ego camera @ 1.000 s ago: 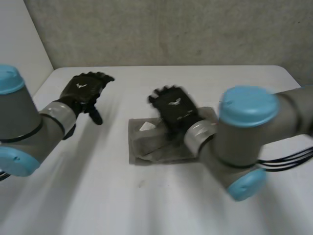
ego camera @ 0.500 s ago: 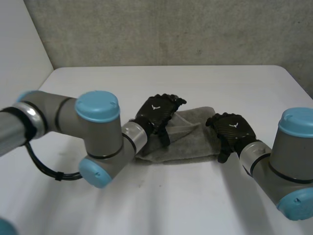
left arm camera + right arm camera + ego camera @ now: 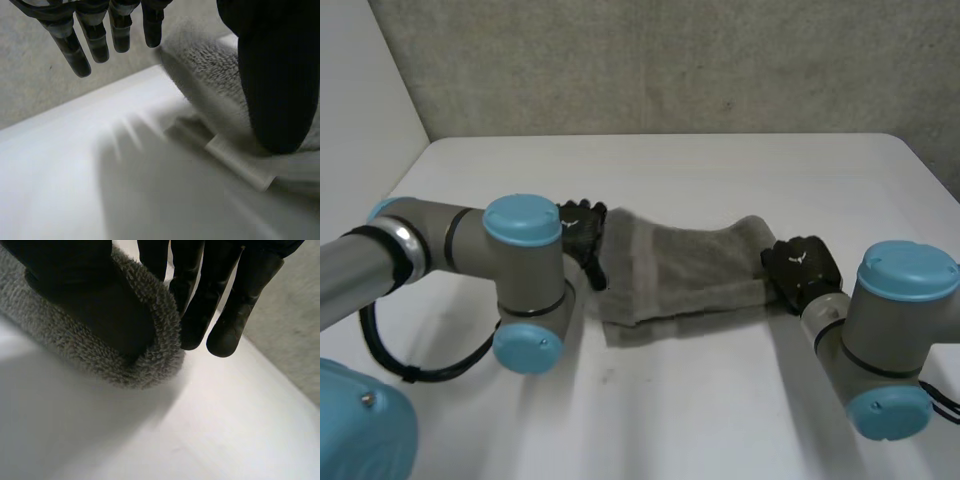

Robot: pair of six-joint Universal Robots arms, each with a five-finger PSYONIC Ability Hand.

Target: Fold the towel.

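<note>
A grey towel lies stretched across the middle of the white table, partly folded with a fold line along its length. My left hand is at the towel's left edge. In the left wrist view its fingers are straight and off the cloth, while the thumb rests on the towel. My right hand is at the towel's right end. In the right wrist view the towel's edge curls round the thumb, and the fingers close against it from the other side.
A grey wall runs behind the table's far edge. Both arms reach in low over the table, the left elbow in front of the towel's left end and the right elbow near the right front.
The left hand came from the far left to the towel's left edge. The right hand moved from the towel's middle to its right end and closed on it. The towel now lies smoother.
</note>
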